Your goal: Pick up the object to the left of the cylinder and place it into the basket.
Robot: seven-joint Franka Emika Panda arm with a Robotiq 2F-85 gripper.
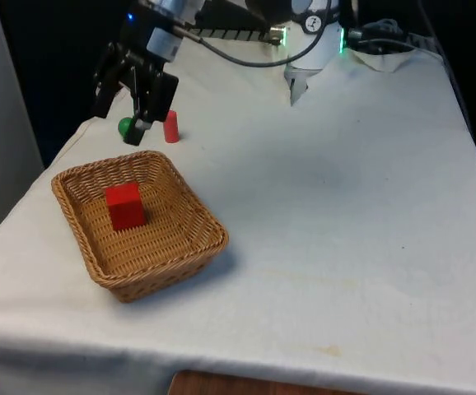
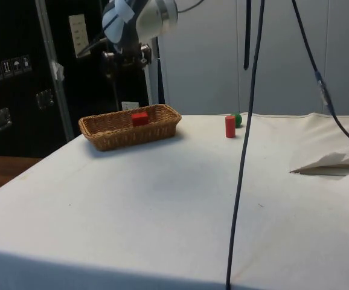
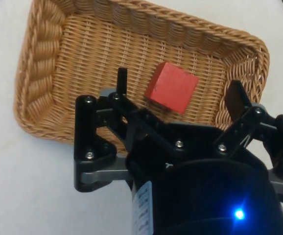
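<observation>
Above the wicker basket (image 1: pixel 194 244) hangs the gripper (image 3: pixel 176 100) — jaws spread, holding nothing. Red cube (image 3: pixel 172 87) lies inside the basket, directly beneath the jaws. Red cylinder (image 1: pixel 171 126) and green ball (image 1: pixel 126 126) remain at roughly 12 o'clock — beyond the basket.

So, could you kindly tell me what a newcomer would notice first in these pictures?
Probably the wicker basket near the table's edge on the front view's left, with a red cube lying inside it. Above it hangs the black gripper, open and holding nothing. Beyond the basket, a red cylinder stands on the white cloth with a green ball close beside it.
</observation>
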